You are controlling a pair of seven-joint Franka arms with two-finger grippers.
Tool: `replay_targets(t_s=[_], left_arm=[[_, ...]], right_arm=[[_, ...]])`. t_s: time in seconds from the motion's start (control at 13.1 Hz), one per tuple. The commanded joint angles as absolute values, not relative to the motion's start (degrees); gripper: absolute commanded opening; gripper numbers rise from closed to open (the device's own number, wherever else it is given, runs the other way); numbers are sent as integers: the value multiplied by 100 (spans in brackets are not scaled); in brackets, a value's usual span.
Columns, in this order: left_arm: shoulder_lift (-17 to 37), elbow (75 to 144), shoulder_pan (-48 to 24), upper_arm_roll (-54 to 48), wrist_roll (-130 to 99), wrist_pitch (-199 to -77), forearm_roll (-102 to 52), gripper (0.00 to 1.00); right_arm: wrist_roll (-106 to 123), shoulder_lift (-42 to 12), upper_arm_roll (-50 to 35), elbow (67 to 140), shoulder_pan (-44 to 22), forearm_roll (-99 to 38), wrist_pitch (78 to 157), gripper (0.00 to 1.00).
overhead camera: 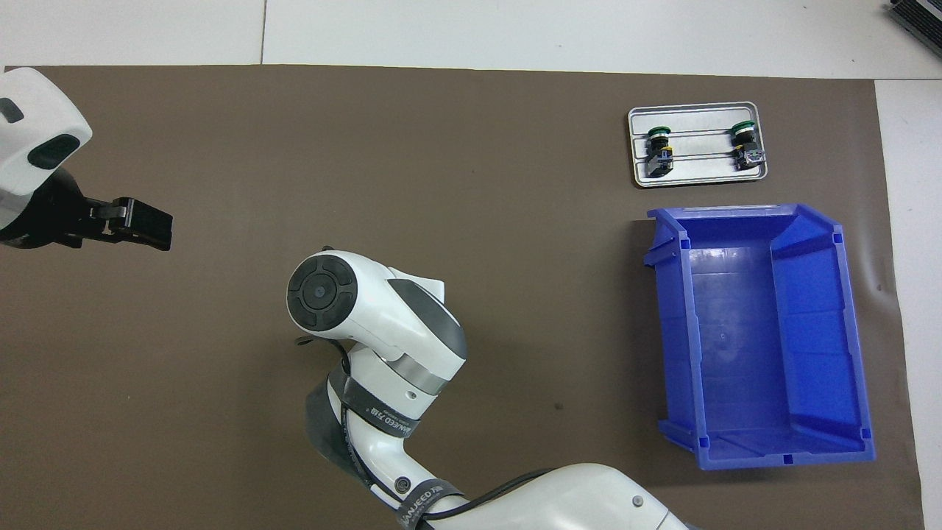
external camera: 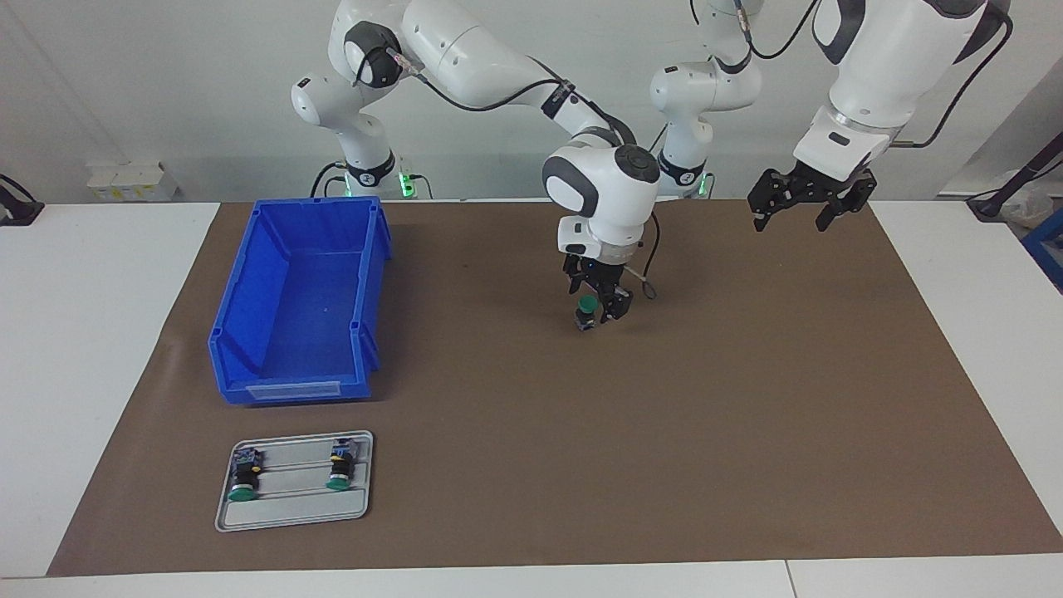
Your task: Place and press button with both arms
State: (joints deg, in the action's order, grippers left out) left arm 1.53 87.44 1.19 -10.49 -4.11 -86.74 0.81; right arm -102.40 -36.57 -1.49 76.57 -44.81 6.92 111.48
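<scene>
Right end effector point(external camera: 595, 309) reaches for the button point(external camera: 587, 314) on the table point(external camera: 747, 415) | left end effector point(external camera: 801, 203) waits open | button likely light, rigid; hold by black body.

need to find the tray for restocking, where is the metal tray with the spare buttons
In the facing view the metal tray lies on the brown mat at the right arm's end of the table, farther from the robots than the blue bin.

Pretty clearly a robotics lab: two big glossy white jointed robot arms point(external camera: 465, 58) bolted at the edge of a white table point(external camera: 91, 332) covered with a brown paper mat point(external camera: 664, 432). On the mat sit a blue plastic parts bin point(external camera: 301, 299) and, just beside it, a small grey metal tray point(external camera: 295, 480) with spare push-buttons.
</scene>
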Motion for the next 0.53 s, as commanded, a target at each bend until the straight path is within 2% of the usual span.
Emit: replay_targets(t_s=[0.0,0.08,0.46], left_arm=[[-35,8947,185,-1081,-396,-8666,123,100],[-35,8947,185,-1081,-396,-8666,123,100],[-35,8947,185,-1081,-396,-8666,123,100]], right_arm=[[-10441,-3639,-158,7796,-4465,598,11320,87],[-10450,-3639,-158,7796,-4474,589,11294,84],[-10529,-3595,-158,7980,-4474,449,11311,81]])
